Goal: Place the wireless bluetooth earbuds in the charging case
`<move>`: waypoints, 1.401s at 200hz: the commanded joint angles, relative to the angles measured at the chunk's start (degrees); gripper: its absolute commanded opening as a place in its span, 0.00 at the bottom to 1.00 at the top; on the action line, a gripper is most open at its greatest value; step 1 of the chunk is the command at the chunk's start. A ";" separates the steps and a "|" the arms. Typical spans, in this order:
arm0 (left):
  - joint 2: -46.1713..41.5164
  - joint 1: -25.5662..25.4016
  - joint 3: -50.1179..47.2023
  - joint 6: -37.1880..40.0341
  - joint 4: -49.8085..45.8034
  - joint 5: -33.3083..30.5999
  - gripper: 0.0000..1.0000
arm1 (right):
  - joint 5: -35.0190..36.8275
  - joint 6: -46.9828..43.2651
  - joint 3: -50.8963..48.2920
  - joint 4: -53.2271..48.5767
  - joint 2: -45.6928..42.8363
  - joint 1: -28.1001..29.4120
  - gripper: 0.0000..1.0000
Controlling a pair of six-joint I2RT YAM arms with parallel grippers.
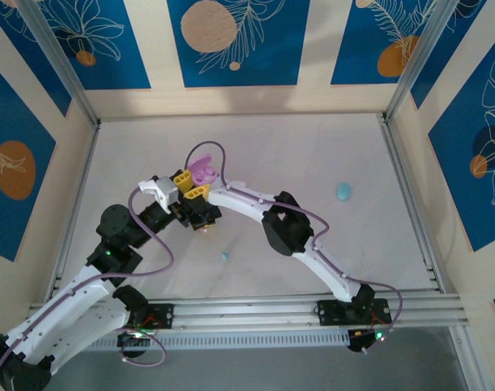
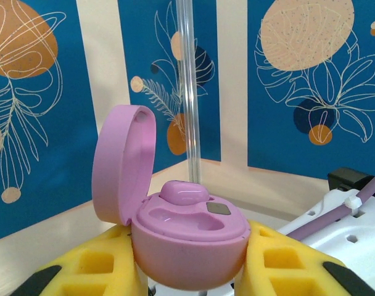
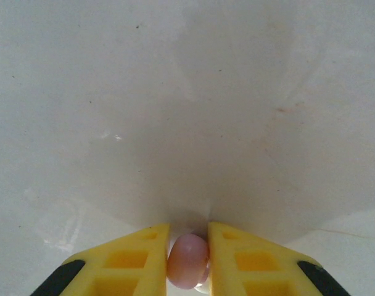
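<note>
The likeliest slip is the pink earbud (image 3: 187,258) squirting out of the right end effector (image 3: 188,274). It is a smooth, rounded bud pinched only at the very tips of the yellow fingers (image 3: 158,253), at the bottom centre of the right wrist view. A small twist on the lift could pop it back onto the table (image 3: 175,92). Whether it has left the surface I cannot tell.

A second risk is orientation. The bud has to enter the empty well (image 2: 169,219) the right way round, and a skewed one would likely sit proud or catch the lid (image 2: 123,163).

The bud sits squarely between the two fingers, both pressed against its sides, so the end effector is clenched on it. In the overhead view the right end effector (image 1: 203,225) points down, just below the pink charging case (image 1: 203,172). The left end effector (image 2: 190,268) clamps that case upright, lid swung open to the left, with a seated pink earbud (image 2: 184,192) in the far well.

A teal earbud (image 1: 225,255) lies loose on the table lower in the frame. A teal case (image 1: 343,191) sits well apart at right.
</note>
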 commanded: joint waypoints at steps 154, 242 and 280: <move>20.93 -0.78 2.29 -4.05 16.86 4.27 0.29 | -21.38 2.69 -58.13 24.85 -57.64 -31.84 0.21; 34.73 -5.24 3.72 -1.65 29.05 4.38 0.28 | -36.30 3.84 -56.97 27.83 -72.75 -40.59 0.21; 35.23 -6.05 3.63 -0.29 28.40 3.95 0.29 | -43.00 7.41 -56.45 34.26 -73.85 -38.88 0.21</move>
